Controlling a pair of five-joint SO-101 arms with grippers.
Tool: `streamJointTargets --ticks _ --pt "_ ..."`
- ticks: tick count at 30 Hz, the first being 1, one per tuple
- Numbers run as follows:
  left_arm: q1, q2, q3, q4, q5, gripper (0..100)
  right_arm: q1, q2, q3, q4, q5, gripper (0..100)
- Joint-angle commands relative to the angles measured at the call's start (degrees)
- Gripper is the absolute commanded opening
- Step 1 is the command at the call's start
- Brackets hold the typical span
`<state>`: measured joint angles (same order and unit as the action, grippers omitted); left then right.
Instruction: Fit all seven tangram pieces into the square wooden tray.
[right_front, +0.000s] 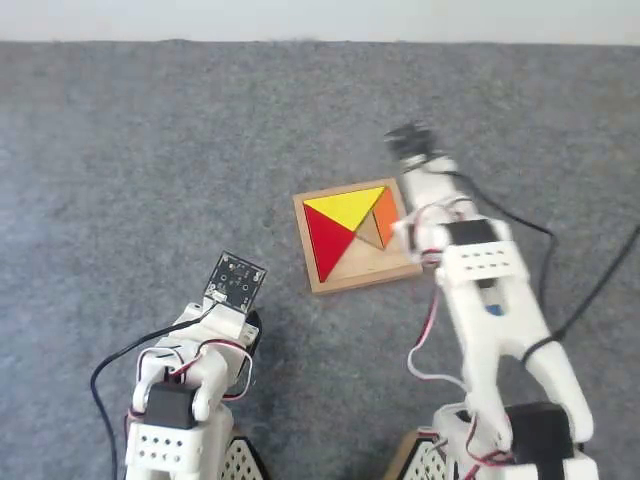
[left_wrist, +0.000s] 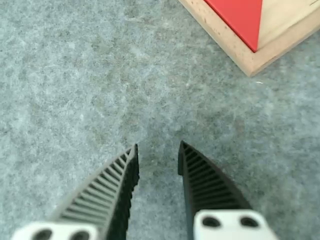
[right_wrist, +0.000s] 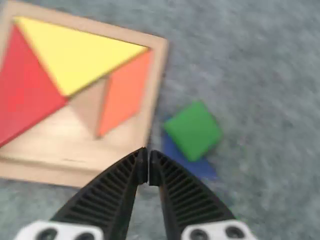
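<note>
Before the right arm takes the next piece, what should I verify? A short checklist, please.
Right gripper open: not ok, fingers shut, empty.
Room in tray: ok, bare wood beside red piece, yellow piece, orange piece.
Green square uncovered: ok, on carpet beside tray.
Blue piece uncovered: not ok, green square overlaps it.
Left gripper away from tray: ok, open over carpet.
All seven pieces located: cannot tell.

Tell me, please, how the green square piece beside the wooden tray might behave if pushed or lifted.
The flat green square piece looks rigid and probably light. It overlaps a blue flat piece, so a push would likely slide it off. Thin and flat, it should not roll.
</note>
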<state>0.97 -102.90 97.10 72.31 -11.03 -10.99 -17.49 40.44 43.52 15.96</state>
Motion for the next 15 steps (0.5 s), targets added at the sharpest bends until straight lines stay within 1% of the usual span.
streamJointTargets --ticks 1,2,4,6,9,12,15 --pt "0.00 -1.23 -0.66 0.18 0.44 12 4.53 4.09 -7.56 1.01 -1.67 13.4" --pt "0.00 -1.23 -0.66 0.18 0.44 12 4.18 6.64 -9.93 1.54 -1.58 16.3" --pt "0.00 -1.23 -0.66 0.18 0.44 12 2.77 12.53 -15.47 3.91 0.53 18.4" --pt "0.00 -1.23 -0.66 0.18 0.44 12 1.89 19.03 -22.15 8.13 4.48 18.3" --pt "0.00 -1.23 -0.66 0.18 0.44 12 2.24 28.62 -31.91 13.85 8.09 18.4" --pt "0.00 -1.23 -0.66 0.18 0.44 12 3.74 36.44 -39.82 16.92 11.43 18.4" --pt "0.00 -1.23 -0.66 0.18 0.44 12 4.62 41.19 -45.01 19.30 13.89 18.5"
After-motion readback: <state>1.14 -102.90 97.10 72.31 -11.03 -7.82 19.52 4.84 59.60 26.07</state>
